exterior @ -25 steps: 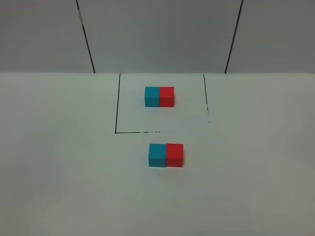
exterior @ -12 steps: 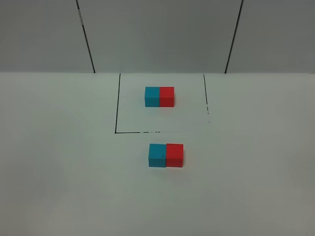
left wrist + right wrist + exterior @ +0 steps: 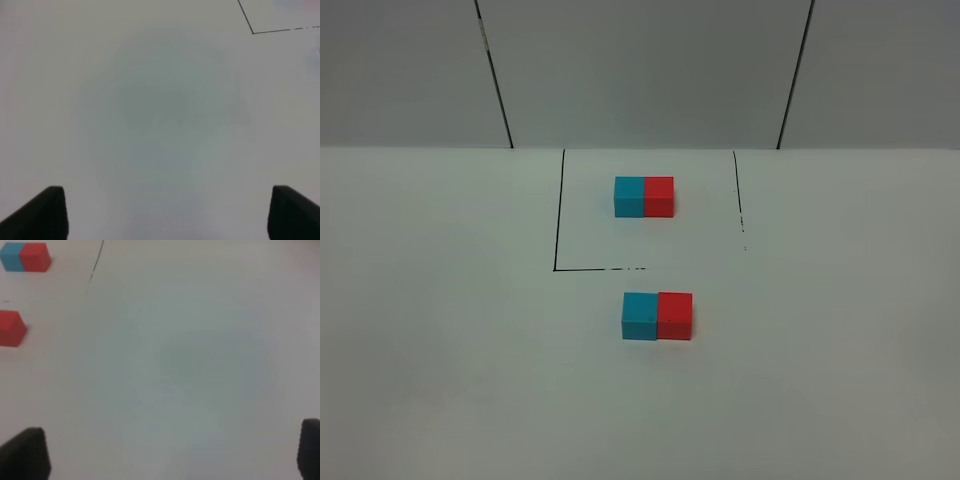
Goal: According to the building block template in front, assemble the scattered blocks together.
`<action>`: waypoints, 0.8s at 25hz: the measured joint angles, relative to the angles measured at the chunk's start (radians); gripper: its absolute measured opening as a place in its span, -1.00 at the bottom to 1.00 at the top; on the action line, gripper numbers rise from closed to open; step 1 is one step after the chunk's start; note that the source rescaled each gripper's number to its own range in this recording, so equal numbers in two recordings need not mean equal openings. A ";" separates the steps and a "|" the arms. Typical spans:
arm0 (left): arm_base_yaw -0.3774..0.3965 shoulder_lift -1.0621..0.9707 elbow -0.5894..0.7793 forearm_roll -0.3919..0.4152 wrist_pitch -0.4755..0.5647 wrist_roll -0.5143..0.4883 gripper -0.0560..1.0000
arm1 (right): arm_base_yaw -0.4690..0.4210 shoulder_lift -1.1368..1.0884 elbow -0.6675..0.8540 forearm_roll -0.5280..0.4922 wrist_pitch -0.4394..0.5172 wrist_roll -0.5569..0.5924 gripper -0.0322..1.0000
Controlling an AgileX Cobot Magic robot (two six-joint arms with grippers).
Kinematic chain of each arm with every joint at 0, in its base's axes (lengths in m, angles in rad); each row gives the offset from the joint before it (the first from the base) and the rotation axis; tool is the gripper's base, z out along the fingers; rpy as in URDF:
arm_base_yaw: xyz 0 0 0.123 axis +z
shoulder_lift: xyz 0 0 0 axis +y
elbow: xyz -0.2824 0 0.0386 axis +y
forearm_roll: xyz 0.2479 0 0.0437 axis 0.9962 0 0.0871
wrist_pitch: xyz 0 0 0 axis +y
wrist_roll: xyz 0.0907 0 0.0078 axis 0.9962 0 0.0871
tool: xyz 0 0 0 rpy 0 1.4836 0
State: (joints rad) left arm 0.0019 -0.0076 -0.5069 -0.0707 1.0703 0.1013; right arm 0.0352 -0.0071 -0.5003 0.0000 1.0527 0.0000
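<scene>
On the white worktop (image 3: 440,330), the loose matte cyan cube (image 3: 640,315) touches the red cube (image 3: 675,315). Left end effector (image 3: 162,212) and right end effector (image 3: 170,455) gape wide, holding nothing.

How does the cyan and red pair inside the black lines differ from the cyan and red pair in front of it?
The template pair sits inside the black outline; the front pair sits outside it, nearer the camera. The template pair looks slightly smaller than the front pair. The template pair forms an even bar; in the front pair the red cube stands a little farther back than the cyan one. Both pairs have cyan left, red right, touching.
</scene>
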 joint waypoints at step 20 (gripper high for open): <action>0.000 0.000 0.000 0.000 0.000 0.000 0.42 | -0.002 0.000 0.000 0.000 0.000 0.000 1.00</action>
State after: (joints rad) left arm 0.0019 -0.0076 -0.5069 -0.0707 1.0703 0.1013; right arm 0.0331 -0.0071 -0.5003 0.0000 1.0527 0.0000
